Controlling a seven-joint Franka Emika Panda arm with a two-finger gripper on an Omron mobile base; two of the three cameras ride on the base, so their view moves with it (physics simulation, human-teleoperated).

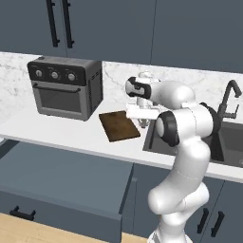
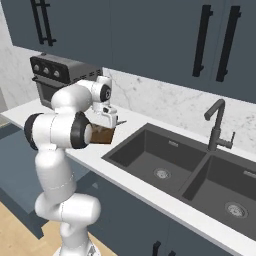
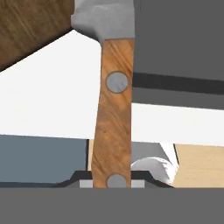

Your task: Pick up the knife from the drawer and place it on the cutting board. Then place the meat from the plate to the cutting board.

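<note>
Hand view: gripper (image 3: 112,183) clamps knife (image 3: 113,113) by wooden handle, blade far. Shift left until fully over cutting board (image 1: 119,126), lower flat, clear of sink (image 1: 223,142), release.

Dark slate-blue cabinets (image 2: 165,45) hang above a marble backsplash (image 2: 170,102), white counter (image 1: 57,130), toaster oven (image 1: 65,87) and double black sink (image 2: 200,175).

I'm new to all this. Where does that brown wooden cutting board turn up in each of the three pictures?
Left base view: the cutting board lies mid-picture on the white counter, right of the toaster oven.
Right base view: a brown sliver of it peeks out behind the robot's arm, left of centre.
Hand view: its corner fills the upper left, beside the held knife.
Shared landmark: the dark sink, to the board's right.
</note>
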